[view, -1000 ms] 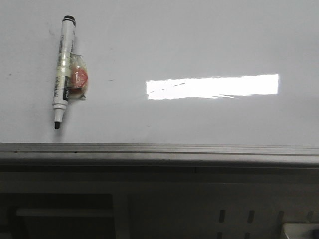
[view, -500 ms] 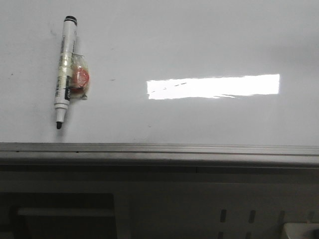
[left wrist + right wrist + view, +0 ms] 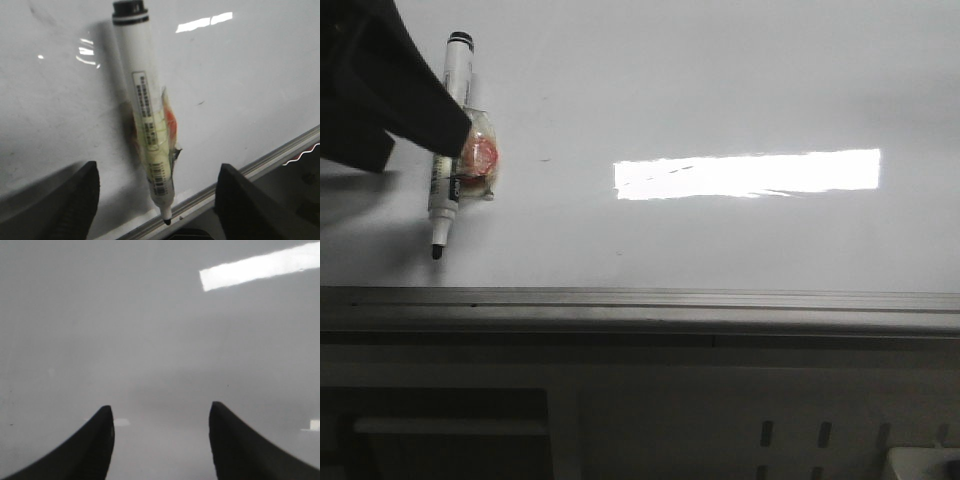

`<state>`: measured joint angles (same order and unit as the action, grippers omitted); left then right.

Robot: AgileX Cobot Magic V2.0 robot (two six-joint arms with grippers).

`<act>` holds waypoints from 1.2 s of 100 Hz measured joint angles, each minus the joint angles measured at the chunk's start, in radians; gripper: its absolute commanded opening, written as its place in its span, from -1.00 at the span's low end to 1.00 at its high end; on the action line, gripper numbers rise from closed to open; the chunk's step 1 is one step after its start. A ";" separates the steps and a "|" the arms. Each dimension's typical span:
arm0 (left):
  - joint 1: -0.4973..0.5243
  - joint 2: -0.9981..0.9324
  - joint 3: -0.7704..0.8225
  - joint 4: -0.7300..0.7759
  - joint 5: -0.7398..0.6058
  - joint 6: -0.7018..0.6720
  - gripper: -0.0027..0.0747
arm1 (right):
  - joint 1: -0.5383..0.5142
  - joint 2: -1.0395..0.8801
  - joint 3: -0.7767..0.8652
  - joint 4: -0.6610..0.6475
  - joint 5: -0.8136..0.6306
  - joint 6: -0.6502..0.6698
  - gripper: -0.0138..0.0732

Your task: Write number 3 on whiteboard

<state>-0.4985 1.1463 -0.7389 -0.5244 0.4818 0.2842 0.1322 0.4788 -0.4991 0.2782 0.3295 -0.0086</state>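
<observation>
The whiteboard (image 3: pixel 720 80) lies flat, glossy white, with a grey edge rail (image 3: pixel 640 300) along its near side. No drawn number 3 shows on it in any view. A white marker pen (image 3: pixel 442 205) with a black tip lies at the board's left, an orange lump (image 3: pixel 480 155) taped to its side. My left gripper (image 3: pixel 420 110) is above the pen's upper half. In the left wrist view it (image 3: pixel 157 172) is open, its jaws standing either side of the pen (image 3: pixel 142 100) without touching it. My right gripper (image 3: pixel 160 410) is open and empty over bare board.
A bright rectangular glare (image 3: pixel 750 173) sits mid-board, with a few faint dark specks in it. Below the rail is a dark metal frame (image 3: pixel 640 420) with slots.
My left arm has come into the front view from the upper left and now covers part of the pen. The pen has not moved.
</observation>
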 measured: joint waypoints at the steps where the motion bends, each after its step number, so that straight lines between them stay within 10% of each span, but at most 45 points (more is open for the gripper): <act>1: 0.000 0.009 0.000 0.000 -0.001 0.000 0.27 | 0.000 0.000 0.000 0.000 0.000 0.000 0.19; 30: -0.011 0.106 -0.012 -0.045 -0.031 -0.008 0.10 | 0.000 0.000 0.000 -0.002 0.000 0.000 0.19; 52: -0.011 0.130 -0.012 -0.049 -0.057 -0.010 -0.99 | 0.010 0.000 -0.004 -0.002 0.002 0.000 0.19; 77: -0.042 0.089 -0.049 -0.014 -0.017 0.073 -0.98 | 0.163 0.033 -0.121 -0.005 0.041 -0.066 0.19; 103: -0.198 -0.052 -0.186 0.064 0.200 0.669 -0.98 | 0.500 0.241 -0.357 -0.010 0.284 -0.414 0.19; 120: -0.249 -0.074 -0.193 0.155 0.267 0.830 -0.98 | 0.711 0.389 -0.451 -0.012 0.312 -0.491 0.19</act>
<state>-0.7478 1.0725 -0.9314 -0.3692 0.7492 1.1145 0.8427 0.8682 -0.9504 0.2664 0.6410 -0.4995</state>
